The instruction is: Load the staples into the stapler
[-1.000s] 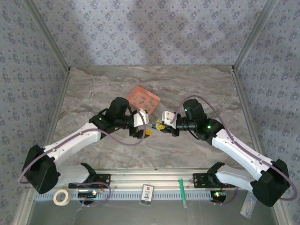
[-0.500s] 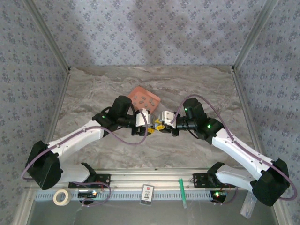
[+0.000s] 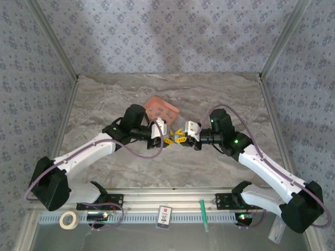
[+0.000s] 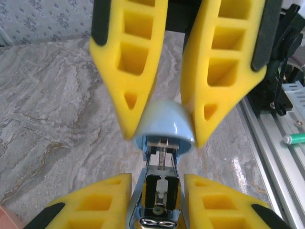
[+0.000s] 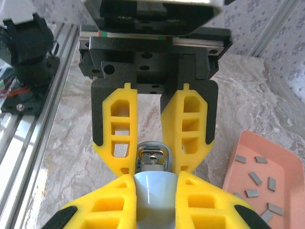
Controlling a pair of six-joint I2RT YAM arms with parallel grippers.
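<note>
The light-blue stapler (image 3: pixel 175 137) hangs above the table between the two grippers. My right gripper (image 5: pixel 156 183) is shut on its rounded blue end (image 5: pixel 155 200). My left gripper (image 4: pixel 157 191) faces it from the other side, its fingers pressed against both sides of the silver rail end (image 4: pixel 159 188). The top view has the left gripper (image 3: pixel 168 137) and right gripper (image 3: pixel 181 138) tip to tip. Several grey staples (image 5: pixel 256 178) lie in the orange tray (image 5: pixel 286 171), just behind the grippers (image 3: pixel 161 109). Inside the open rail end a spring (image 4: pixel 164 155) shows.
An aluminium rail (image 3: pixel 172 201) runs along the near edge, with a green pen (image 3: pixel 204 214), a small card (image 3: pixel 165 215) and a tape roll (image 3: pixel 67 219) by it. Patterned walls close the table on three sides. Bare marble lies to either side of the arms.
My left gripper has come in toward the right gripper and narrowed its jaws onto the stapler's rail end. The right gripper has kept its grip and risen slightly.
</note>
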